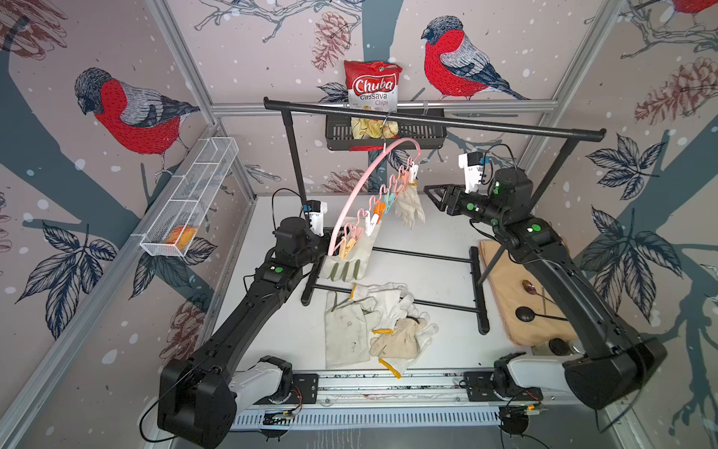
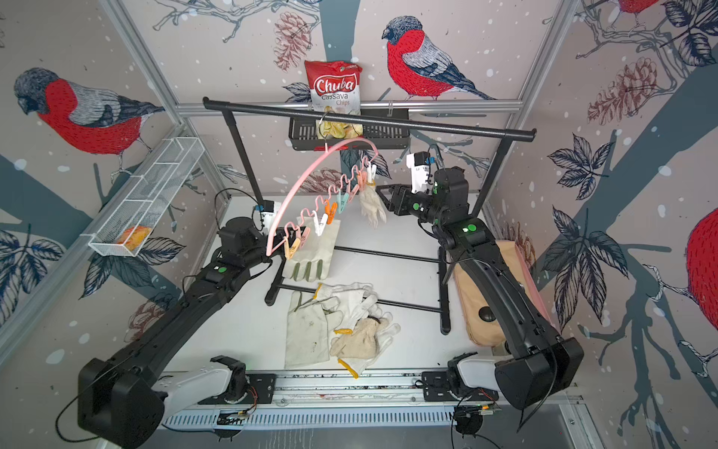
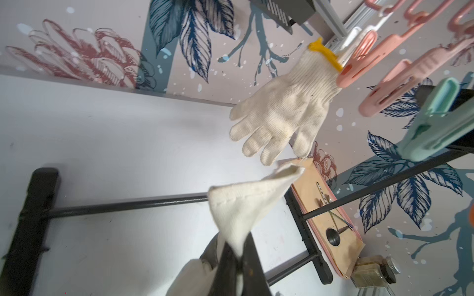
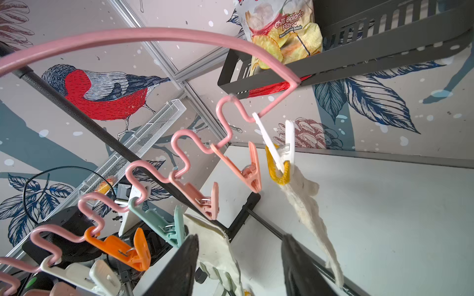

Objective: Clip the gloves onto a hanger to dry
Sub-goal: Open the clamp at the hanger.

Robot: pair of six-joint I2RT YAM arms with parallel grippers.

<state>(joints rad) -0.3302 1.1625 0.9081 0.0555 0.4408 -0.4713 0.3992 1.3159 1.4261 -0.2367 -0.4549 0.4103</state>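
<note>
- Hanging by its metal hook from the black garment rack, the pink hanger slopes down toward the left pincer
- The left pincer is clamped tight on the cloth of a leather glove with olive finger strips and holds it up just under the hanger's low end; the glove's cuff corner stands free in the left wrist view
- The right pincer stands partly apart with nothing in it, just beside a knitted glove that hangs by its yellow cuff from the white peg at the hanger's high end
- Two gloves are up at the hanger; the others lie in a pile on the tabletop in front of the rack's feet: one flat leather glove and at least two knitted ones, the overlap hiding the exact count
- At least six pegs show in the right wrist view: two white, two pink, one teal, one orange
- The black wall basket holds one red chips bag
- The white wire basket on the side wall holds one orange-yellow thing in an end compartment
- The tan tray carries two spoons; a small jar stands just beside it
</note>
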